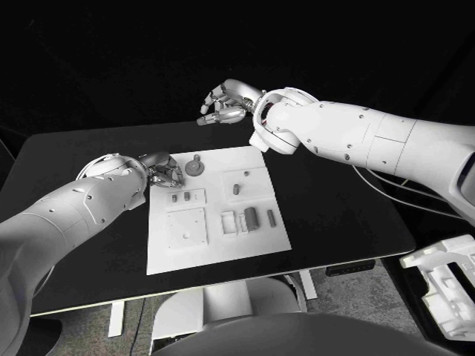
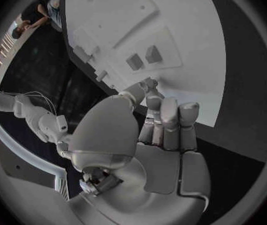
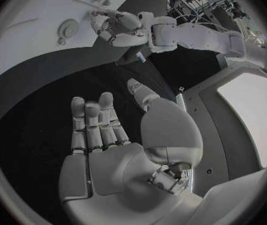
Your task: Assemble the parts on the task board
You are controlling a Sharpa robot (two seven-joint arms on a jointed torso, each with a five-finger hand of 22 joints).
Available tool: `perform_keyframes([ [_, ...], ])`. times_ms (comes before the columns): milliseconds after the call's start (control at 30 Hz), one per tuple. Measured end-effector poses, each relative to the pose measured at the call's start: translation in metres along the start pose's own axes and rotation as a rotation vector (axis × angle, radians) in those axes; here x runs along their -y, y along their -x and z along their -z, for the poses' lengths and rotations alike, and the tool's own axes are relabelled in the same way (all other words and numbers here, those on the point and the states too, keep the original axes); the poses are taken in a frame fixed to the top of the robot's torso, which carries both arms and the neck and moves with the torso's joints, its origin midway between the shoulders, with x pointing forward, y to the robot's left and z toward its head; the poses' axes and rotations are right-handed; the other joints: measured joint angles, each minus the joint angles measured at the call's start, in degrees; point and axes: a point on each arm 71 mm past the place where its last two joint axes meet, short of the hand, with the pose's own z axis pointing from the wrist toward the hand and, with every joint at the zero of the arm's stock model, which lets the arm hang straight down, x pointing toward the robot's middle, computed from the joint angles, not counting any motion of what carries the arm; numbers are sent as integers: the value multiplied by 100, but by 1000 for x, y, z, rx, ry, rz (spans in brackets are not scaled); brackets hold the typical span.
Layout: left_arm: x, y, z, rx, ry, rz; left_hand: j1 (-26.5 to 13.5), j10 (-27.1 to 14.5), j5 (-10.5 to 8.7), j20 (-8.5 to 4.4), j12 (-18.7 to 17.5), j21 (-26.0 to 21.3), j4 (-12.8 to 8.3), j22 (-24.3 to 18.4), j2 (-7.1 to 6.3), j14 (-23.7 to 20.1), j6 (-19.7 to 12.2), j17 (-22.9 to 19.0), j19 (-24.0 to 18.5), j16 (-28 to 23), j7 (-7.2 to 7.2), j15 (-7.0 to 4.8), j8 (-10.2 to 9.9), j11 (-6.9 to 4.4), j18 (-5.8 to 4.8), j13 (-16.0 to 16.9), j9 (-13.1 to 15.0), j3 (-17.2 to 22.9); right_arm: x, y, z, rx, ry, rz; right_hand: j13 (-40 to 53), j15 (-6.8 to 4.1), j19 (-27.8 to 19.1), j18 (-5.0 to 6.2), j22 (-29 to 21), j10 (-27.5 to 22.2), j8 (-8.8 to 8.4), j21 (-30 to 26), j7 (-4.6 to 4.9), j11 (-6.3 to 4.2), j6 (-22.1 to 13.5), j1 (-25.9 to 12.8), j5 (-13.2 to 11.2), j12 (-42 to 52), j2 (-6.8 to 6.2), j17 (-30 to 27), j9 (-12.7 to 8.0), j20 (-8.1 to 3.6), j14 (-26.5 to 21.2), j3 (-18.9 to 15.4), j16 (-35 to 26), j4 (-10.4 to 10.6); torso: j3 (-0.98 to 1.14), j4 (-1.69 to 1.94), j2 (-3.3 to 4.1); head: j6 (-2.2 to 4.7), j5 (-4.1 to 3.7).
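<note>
We see the board (image 1: 218, 256) lying in the middle of the worktop (image 1: 334, 215), with most parts apparently still to be fitted. A round knob (image 1: 196, 167) stands at its far edge, a small peg (image 1: 237, 190) sits right of centre, two small pieces (image 1: 179, 197) lie in a recess on the left, and a few upright blocks (image 1: 251, 219) stand together nearer to us on the right. Whether any of these is already seated in its final place, we cannot tell.

Our left hand (image 1: 160, 172) hovers at the board's far left corner, just beside the knob, fingers curled loosely inward; there is most likely a part between them. Our right hand (image 1: 228, 104) hangs well beyond the board's far edge, above bare worktop, fingers loosely bent, palm empty.

We judge the assembly to be at an early stage: only our left hand seems to carry a part, and the loose pieces remain to be picked up and placed.
</note>
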Motion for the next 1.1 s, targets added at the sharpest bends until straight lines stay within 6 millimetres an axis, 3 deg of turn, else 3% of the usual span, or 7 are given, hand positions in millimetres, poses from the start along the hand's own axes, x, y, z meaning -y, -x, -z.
perform_keyframes([
  [1100, 3, 0, -2, 0, -1, 2, 14, 0, 2, 10, 0, 0, 10, 0, -16, 0, 0, -4, -10, 0, 0, 0, -4, 0, 1, -4, -1, 10, -3, -1, -2, -1, 4, -1, 0, 0, 0, 0, 0, 0, 0, 0, 0, 0, 0, 0, 0, 0, 0, 1, 0, 0, 0, 0, 0, 0, -4, 1, 1, 8, -47],
])
